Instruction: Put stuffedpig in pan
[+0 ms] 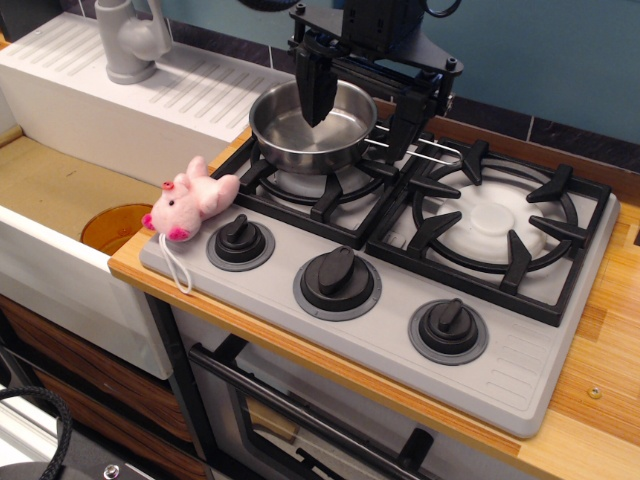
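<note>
The stuffedpig is a small pale-pink plush. It lies on the front left corner of the grey toy stove, beside the leftmost knob, and its white string loop trails toward the edge. The shiny steel pan sits on the back left burner, its thin handle pointing right. My black gripper hangs over the pan's right side with its fingers spread wide. One finger is above the pan bowl, the other is over the handle. It holds nothing and is well apart from the pig.
Three black knobs line the stove front. The right burner grate is bare. A white sink with an orange bowl in it and a grey faucet lies to the left. A wooden counter edge surrounds the stove.
</note>
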You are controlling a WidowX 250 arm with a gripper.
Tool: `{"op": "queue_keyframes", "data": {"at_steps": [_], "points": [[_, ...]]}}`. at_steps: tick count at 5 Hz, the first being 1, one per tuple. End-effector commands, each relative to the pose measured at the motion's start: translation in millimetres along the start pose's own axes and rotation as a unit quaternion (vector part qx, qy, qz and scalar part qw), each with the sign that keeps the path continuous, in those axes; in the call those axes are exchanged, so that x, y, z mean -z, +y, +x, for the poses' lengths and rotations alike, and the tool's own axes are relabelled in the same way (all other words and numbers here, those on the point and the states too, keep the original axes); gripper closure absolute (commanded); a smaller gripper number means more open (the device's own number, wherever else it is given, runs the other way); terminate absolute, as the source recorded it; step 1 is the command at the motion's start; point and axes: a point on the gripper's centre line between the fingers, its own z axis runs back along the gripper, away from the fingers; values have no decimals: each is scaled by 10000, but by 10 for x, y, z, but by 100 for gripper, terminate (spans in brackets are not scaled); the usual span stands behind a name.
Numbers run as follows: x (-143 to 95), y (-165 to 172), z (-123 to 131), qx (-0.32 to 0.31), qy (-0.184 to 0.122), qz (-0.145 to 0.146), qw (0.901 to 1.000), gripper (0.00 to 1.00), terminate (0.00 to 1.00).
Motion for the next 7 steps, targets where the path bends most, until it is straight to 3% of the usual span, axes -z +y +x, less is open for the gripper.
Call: {"op": "queue_keyframes", "data": {"at_steps": [1, 3, 5, 7], "points": [[0, 0, 0, 0, 0, 0, 10000, 0, 0], [78, 321, 8, 226, -48, 1, 9997, 0, 0], [72, 760, 27, 418, -159, 226, 9987, 0, 0], [345, 1094, -75, 504, -374, 327, 9975, 0, 0]]}}
